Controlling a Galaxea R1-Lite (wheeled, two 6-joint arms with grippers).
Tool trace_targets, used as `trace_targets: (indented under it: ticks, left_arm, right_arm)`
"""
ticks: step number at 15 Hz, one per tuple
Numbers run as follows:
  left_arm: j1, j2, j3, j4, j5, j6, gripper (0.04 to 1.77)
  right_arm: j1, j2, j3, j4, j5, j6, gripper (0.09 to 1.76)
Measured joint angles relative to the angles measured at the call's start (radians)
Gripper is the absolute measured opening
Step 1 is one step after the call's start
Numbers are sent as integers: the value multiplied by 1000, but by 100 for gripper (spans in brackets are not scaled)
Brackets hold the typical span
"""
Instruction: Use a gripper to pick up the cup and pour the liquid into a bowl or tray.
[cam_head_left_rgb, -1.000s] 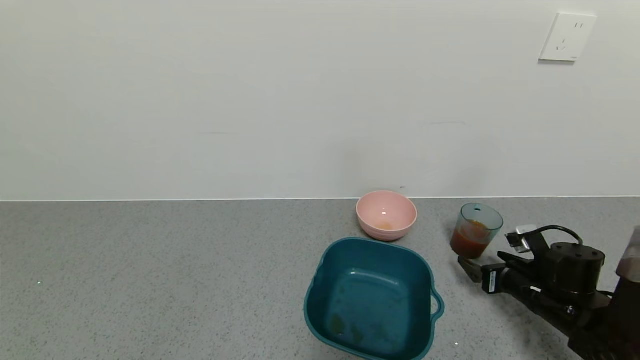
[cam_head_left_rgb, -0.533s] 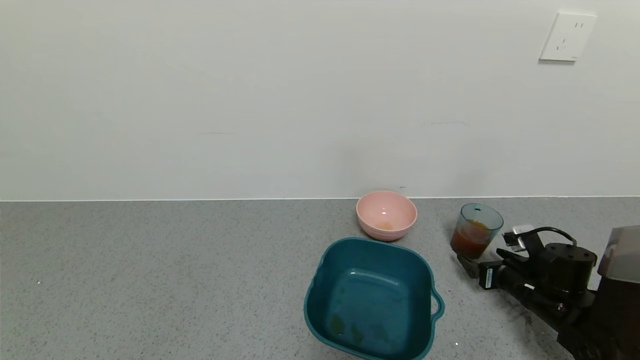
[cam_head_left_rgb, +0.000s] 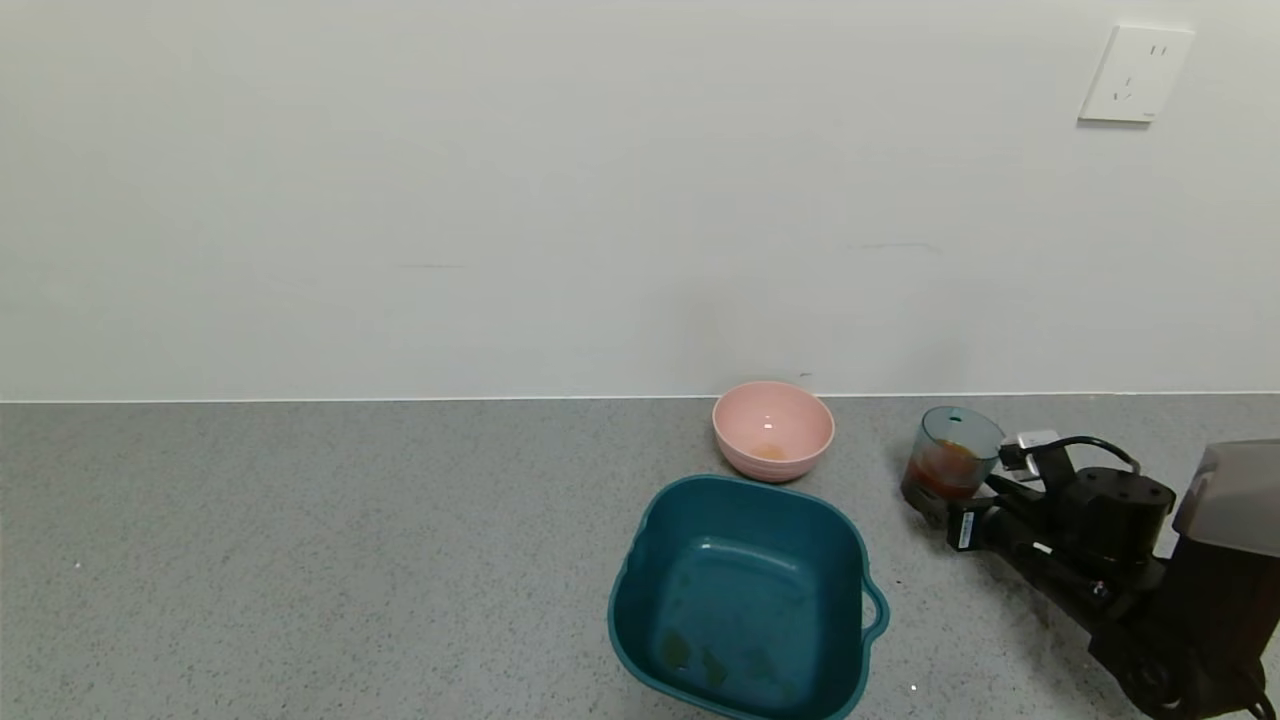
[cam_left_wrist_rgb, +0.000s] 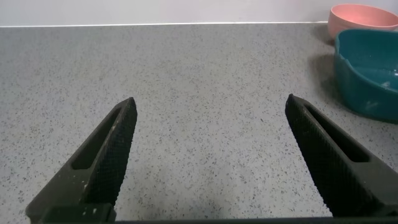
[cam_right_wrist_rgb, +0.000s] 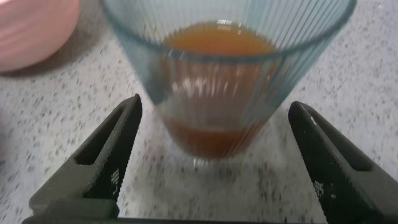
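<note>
The right gripper (cam_right_wrist_rgb: 214, 165) has its jaws spread wide, holding nothing, either side of the cup (cam_head_left_rgb: 952, 456), which stands on the tabletop (cam_head_left_rgb: 300, 560) right of the pink bowl (cam_head_left_rgb: 773, 429). An off-centre closing could tip it, spilling the liquid (cam_right_wrist_rgb: 217, 87).

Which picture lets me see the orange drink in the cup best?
The right wrist view: the cup fills it, with the liquid showing through its ribbed wall, between the open right gripper fingers. The head view shows the cup small and far. The left wrist view misses it.
</note>
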Motion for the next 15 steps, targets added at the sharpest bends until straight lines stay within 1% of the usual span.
trace_targets:
  ticks: [7,15]
  left_arm:
    - [0,0,0,0,0,0,172]
    - [0,0,0,0,0,0,172]
  right_arm:
    - [-7,19,-59,0,3,0,171]
    - [5,31,-86,0,3,1,171]
